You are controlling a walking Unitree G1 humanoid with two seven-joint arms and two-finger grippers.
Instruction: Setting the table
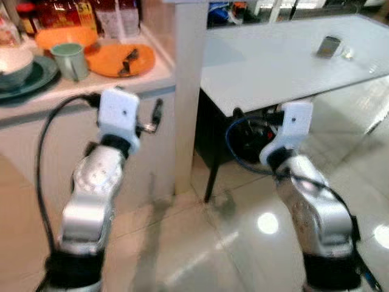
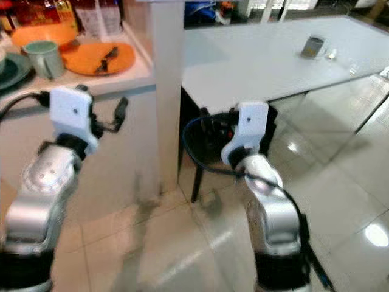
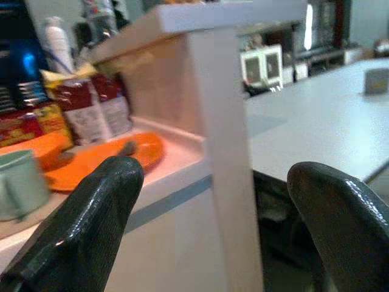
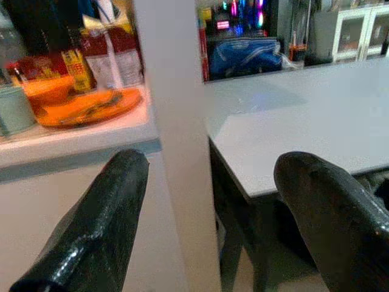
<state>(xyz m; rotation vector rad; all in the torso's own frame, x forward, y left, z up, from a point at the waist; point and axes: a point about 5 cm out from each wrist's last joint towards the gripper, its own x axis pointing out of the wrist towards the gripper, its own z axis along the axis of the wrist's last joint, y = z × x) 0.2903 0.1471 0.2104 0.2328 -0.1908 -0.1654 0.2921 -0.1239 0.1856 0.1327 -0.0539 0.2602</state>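
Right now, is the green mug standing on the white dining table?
No, the green mug stands on the counter, beside the orange plate.

Two silver, glossy metal forearms [image 1: 91, 194] taper into black cuffs, each capped by a boxy white plastic wrist housing [image 1: 118, 112] with a small dark dot. A black cable [image 1: 42, 158] loops at 9 o'clock of the left arm; a blue-black cable [image 2: 194, 152] curls beside the right. The long black fingers [image 3: 91, 225] are glossy and rounded.

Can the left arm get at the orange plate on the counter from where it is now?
Probably yes. The left gripper is held open in front of the counter, a little above its top, and the orange plate lies near that edge with nothing between; it would need to reach forward.
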